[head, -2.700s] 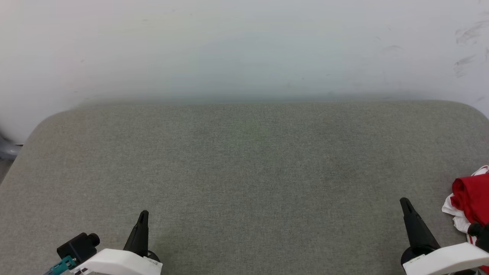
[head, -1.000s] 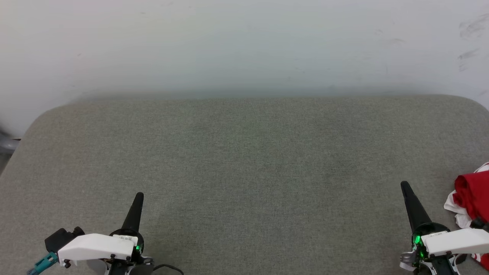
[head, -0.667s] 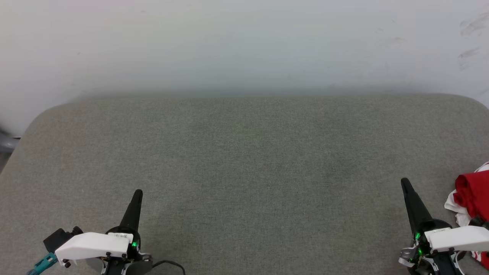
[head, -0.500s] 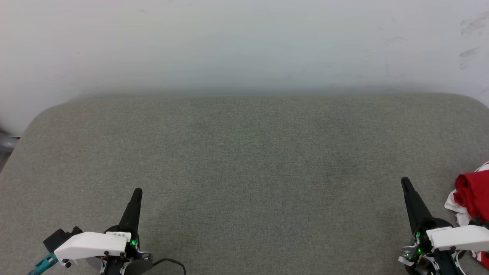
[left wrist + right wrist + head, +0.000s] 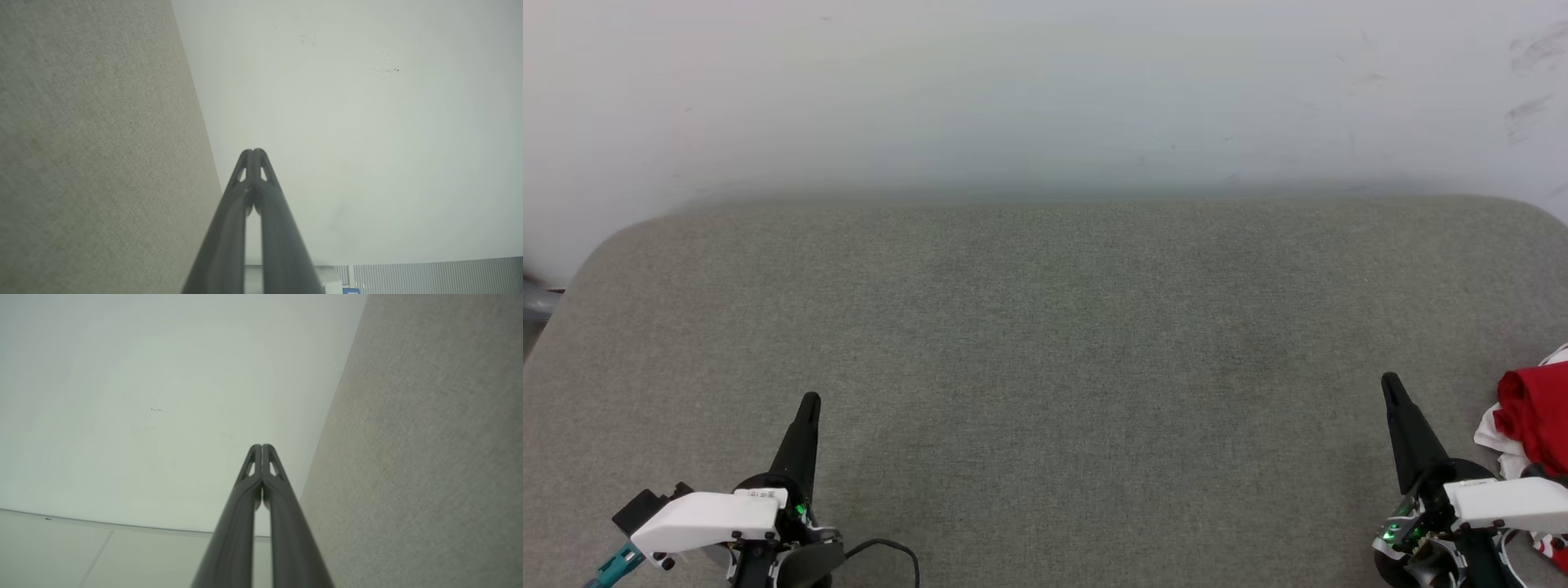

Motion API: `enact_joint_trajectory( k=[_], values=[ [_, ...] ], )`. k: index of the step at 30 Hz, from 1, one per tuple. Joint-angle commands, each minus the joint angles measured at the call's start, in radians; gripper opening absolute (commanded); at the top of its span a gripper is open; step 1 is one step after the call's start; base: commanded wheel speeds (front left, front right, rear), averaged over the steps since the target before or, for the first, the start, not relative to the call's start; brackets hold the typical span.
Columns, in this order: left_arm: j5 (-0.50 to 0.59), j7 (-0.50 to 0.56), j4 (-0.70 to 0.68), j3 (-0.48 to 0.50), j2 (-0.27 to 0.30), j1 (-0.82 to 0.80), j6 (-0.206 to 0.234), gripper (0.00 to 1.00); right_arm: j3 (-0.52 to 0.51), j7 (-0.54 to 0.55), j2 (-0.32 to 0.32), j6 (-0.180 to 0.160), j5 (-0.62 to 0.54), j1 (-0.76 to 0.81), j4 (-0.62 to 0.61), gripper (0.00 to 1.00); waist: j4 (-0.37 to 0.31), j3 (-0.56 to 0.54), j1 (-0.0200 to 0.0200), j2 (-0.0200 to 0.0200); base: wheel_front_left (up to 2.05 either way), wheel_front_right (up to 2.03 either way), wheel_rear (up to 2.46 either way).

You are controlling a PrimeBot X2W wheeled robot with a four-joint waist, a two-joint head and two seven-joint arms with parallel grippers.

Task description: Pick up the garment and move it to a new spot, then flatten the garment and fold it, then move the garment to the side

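Grey fabric tabletop (image 5: pixel 1045 343) before a pale wall (image 5: pixel 1045 90). At lower left, left arm (image 5: pixel 707 518), left jaws closed tip to tip, holding nothing, pointing toward the wall. At lower right, right arm (image 5: pixel 1503 500), right jaws likewise closed and empty. At the far right edge, just beside that arm, red-and-white shirt (image 5: pixel 1534 416), crumpled in a heap on the tabletop.

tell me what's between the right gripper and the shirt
In the head view, a bare strip of grey table separates the shut right gripper from the crumpled red shirt; nothing lies on it.
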Motion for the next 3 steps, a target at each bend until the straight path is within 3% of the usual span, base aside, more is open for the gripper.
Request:
enact_joint_trajectory(
  k=[1, 3],
  values=[
    [-0.019, 0.008, 0.0, 0.005, -0.002, -0.016, -0.007, 0.0, -0.001, 0.002, -0.003, 0.0, 0.022, -0.02, 0.005, 0.0, 0.0, 0.001, 0.0, -0.0001, 0.0, 0.0, 0.0],
    [-0.031, 0.01, 0.001, 0.009, -0.004, -0.019, -0.008, 0.0, -0.002, 0.003, -0.002, 0.0, 0.036, -0.025, 0.009, 0.0, 0.0, 0.002, 0.0, -0.0001, 0.0, 0.0, 0.0]
  ],
)
